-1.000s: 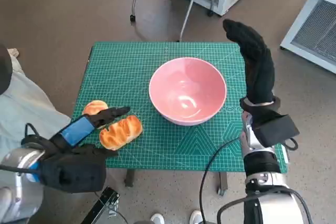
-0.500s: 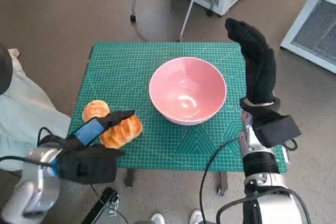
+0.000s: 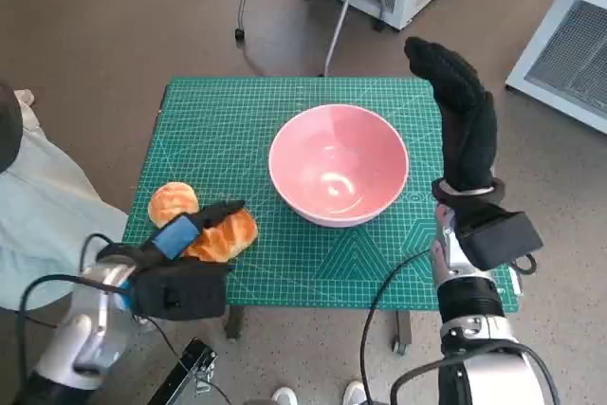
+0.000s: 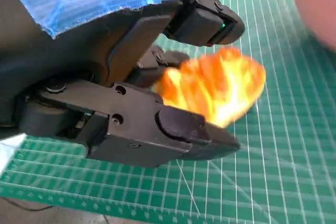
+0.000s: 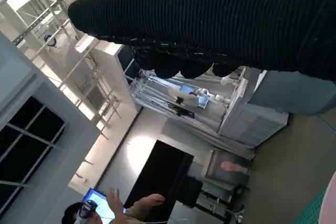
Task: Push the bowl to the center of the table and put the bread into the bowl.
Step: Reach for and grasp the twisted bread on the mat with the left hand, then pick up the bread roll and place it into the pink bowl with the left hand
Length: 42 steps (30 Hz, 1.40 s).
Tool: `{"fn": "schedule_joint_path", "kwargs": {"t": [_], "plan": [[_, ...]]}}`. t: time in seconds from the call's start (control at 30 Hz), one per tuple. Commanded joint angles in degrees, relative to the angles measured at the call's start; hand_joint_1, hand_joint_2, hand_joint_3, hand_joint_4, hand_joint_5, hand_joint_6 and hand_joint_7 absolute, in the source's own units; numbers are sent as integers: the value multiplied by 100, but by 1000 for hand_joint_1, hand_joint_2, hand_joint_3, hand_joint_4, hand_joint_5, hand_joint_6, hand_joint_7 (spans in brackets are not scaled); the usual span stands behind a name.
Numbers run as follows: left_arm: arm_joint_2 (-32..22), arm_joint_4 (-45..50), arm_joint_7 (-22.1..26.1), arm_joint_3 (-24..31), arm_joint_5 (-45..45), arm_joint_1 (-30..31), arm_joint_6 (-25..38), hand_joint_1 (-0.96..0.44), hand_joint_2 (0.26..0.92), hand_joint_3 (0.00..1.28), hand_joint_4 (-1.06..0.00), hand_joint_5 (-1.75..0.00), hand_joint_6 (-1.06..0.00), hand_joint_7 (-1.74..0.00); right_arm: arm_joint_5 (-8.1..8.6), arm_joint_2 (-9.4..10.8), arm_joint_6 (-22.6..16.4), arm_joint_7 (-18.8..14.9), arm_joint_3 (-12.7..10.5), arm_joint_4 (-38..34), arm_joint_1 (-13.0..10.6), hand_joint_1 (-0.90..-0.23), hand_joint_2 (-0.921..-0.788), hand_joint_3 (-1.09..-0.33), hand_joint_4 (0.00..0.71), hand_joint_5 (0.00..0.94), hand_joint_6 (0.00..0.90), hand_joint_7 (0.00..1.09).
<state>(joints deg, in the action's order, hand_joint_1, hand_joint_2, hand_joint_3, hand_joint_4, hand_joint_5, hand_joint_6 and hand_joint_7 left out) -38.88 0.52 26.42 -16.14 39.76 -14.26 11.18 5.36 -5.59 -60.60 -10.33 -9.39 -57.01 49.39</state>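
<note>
Pink bowl (image 3: 339, 164) sits about mid-mat on the green cutting mat (image 3: 237, 120), upright and empty; the push step looks done, judging by its central spot. Two breads lie toward the robot's left of the bowl: a long ridged loaf (image 3: 226, 234) near the bowl, and a round bun (image 3: 174, 200) just beyond it, farther from the bowl. Left hand (image 3: 180, 263) reaches over the loaf; the wrist view shows its fingers (image 4: 199, 22) above and thumb side below the loaf (image 4: 215, 90), bracketing it for a grasp, but firm contact cannot be told. Right hand (image 3: 460, 116) is raised at the bowl's far-right side, fingers straight, holding nothing, probably parked clear of the drop path.
</note>
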Motion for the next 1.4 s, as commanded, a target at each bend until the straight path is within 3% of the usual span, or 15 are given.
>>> {"fn": "schedule_joint_path", "kwargs": {"t": [0.03,0.13,0.27,0.43,0.83,1.13,1.4], "plan": [[-64,-323,-72,-231,189,-26,-294,102,910,107,-577,-943,-687,-442,54,44,96,-59,13,-6,-160,-476,-921,-638,440,9,134,819],[-135,-417,-279,-216,238,-59,-543,38,917,113,-596,-1264,-656,-798,64,40,95,-60,17,4,-169,-477,-921,-636,440,9,133,821],[-179,-546,-577,-135,239,-104,-815,13,908,95,-651,-1315,-685,-910,77,32,90,-73,18,6,-176,-474,-921,-636,440,8,133,823],[-172,-649,-742,4,137,-164,-944,5,898,87,-692,-1255,-686,-1009,89,26,82,-90,16,-12,-181,-469,-921,-639,440,8,134,829],[-109,388,-713,899,-490,-288,-697,3,919,57,-713,-1249,-650,-1030,173,10,111,-176,24,-23,-197,-463,-921,-636,443,9,130,837],[71,1244,-1254,1539,-597,-761,-823,3,912,29,-751,-1199,-703,-985,218,19,129,-241,8,2,-199,-451,-921,-639,441,8,122,843],[452,1544,-1689,1640,-533,-1437,-787,2,908,22,-758,-1189,-725,-969,258,20,147,-295,-19,-23,-200,-456,-920,-640,441,7,122,850]]}}
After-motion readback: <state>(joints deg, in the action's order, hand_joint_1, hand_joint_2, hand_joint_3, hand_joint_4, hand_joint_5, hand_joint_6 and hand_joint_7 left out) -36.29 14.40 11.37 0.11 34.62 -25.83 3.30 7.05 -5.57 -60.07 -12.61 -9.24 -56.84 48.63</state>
